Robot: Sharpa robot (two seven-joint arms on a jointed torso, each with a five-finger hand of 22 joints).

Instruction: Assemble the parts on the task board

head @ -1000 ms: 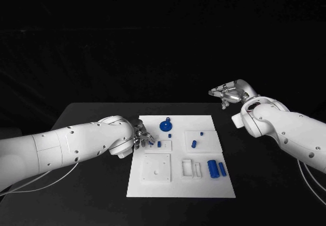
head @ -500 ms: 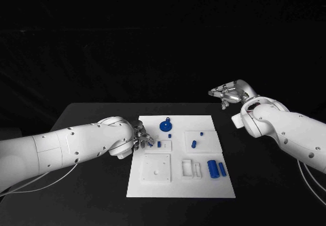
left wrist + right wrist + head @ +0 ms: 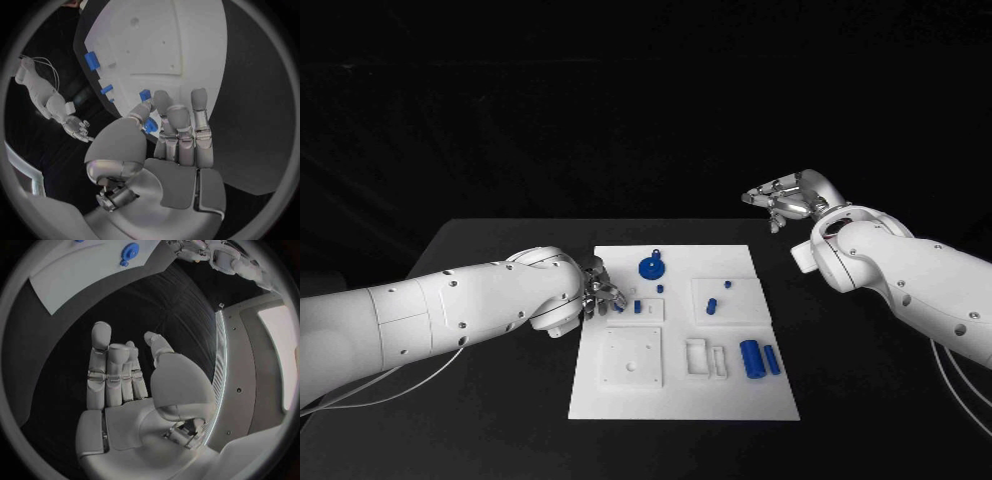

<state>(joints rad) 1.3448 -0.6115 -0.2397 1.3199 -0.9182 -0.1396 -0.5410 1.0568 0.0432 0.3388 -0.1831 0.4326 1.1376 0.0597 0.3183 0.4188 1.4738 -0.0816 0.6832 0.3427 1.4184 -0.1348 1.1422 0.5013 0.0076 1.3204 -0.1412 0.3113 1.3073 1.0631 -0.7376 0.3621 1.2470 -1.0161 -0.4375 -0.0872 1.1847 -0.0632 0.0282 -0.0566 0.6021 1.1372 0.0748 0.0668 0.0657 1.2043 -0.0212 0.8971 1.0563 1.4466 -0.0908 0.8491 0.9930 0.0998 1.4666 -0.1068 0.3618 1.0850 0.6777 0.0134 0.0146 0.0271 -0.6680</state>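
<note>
Two hands show, and only one is at work. Our left hand (image 3: pixel 599 296) hovers at the left edge of the flat white plastic task board (image 3: pixel 682 400), its fingers (image 3: pixel 179 117) laid together and stretched over the board's rim. In the left wrist view a small blue block (image 3: pixel 150 125) sits between the thumb and the nearest finger; we judge it pinched, though the contact itself is partly hidden.

Just beyond those fingertips, still on the board, lies another small blue peg (image 3: pixel 639 306) beside a raised white square. Further across the board from the left hand we see a round blue disc with a small knob (image 3: pixel 652 267) near the far edge, a short blue pin (image 3: pixel 710 305) on a second white square, and a pair of blue cylinders (image 3: pixel 760 357) lying side by side near the right edge. A white square plate with holes (image 3: pixel 633 357) sits nearer the robot on the board, its holes unfilled as far as we can tell.

Our right hand (image 3: pixel 788 201) hovers above the black counter (image 3: pixel 488 250), well off the board's far right corner, fingers close together, holding nothing.

We judge the assembly early: most blue parts lie loose, and nearly every placement remains.
</note>
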